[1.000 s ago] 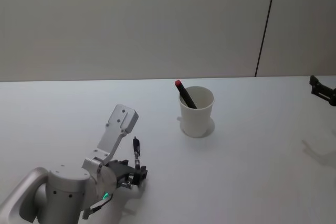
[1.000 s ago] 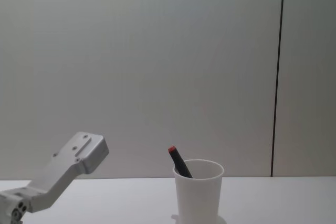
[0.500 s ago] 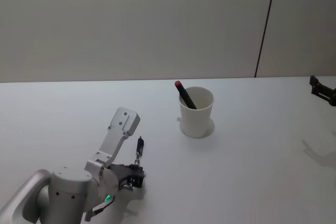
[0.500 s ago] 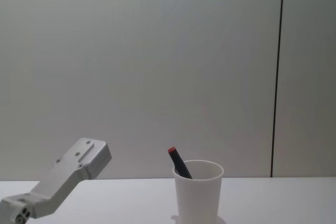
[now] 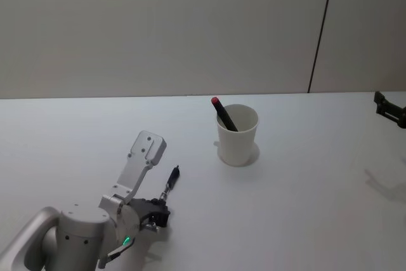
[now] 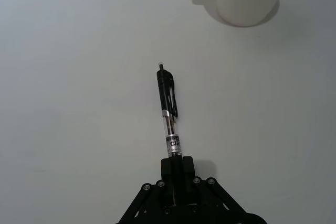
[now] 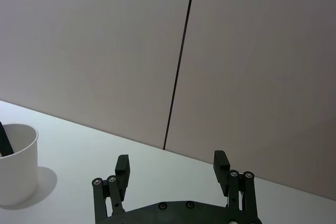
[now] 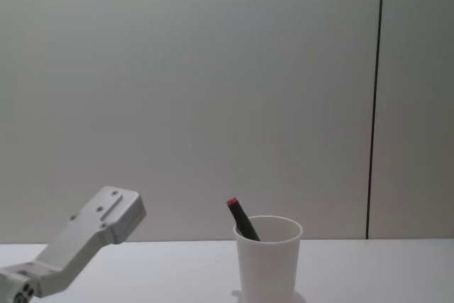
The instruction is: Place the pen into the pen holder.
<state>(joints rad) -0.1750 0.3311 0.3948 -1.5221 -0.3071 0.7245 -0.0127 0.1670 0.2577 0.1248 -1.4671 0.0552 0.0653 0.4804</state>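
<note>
At the near left of the white table (image 5: 304,207), the left gripper (image 5: 162,206) is clamping a black click pen (image 6: 169,111) by its lower, clear-barrelled end, the fingers (image 6: 177,165) pressed together on the barrel. It is holding the pen low over the surface, apparently so that the free clicker end is aiming at the paper-cup pen holder (image 5: 238,141), which is standing well apart from it, farther back and to the right. A red-capped marker (image 5: 222,111) is already leaning against the holder's left rim, so the new pen is probably needing the open right side of the mouth. The right gripper (image 7: 171,160) is idling at the table's far right edge, fingers spread apart and empty.

Compared with a second ago, the pen has turned: it was lying on the table pointing nearly straight ahead then, and now its top is pointing forward and right toward the cup. The cup, marker and right gripper are sitting unchanged.
</note>
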